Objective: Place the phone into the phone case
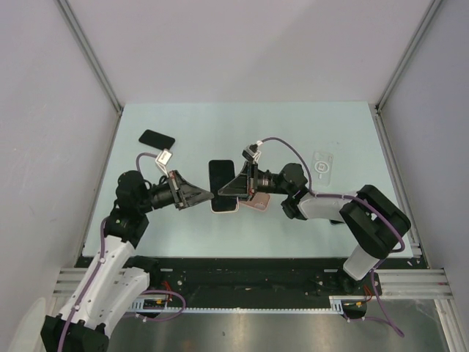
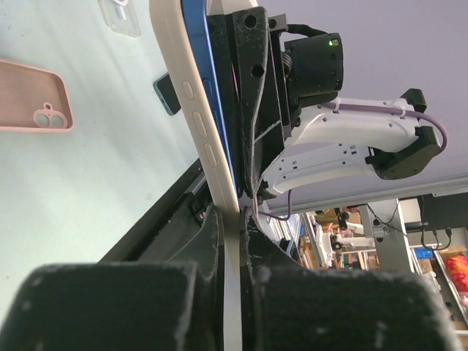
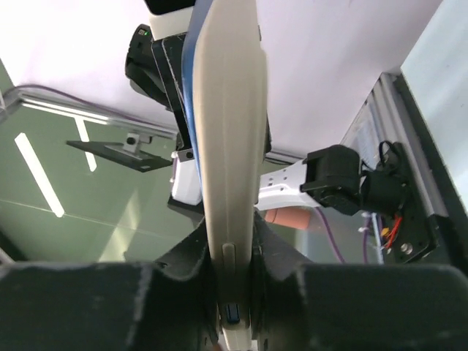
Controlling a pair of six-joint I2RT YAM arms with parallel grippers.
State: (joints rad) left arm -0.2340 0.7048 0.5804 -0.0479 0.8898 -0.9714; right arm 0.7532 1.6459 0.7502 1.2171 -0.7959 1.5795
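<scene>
Now, my left gripper (image 1: 211, 196) pinches one edge of the cream phone case (image 2: 183, 73), with the blue phone (image 2: 208, 73) lying against it, held aloft. My right gripper (image 1: 226, 191) clamps the other end. If either grip slackens, the phone could slip out.

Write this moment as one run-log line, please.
phone in cream case | left tool shut on its edge | right tool grips opposite edge | pink case lying beside
</scene>
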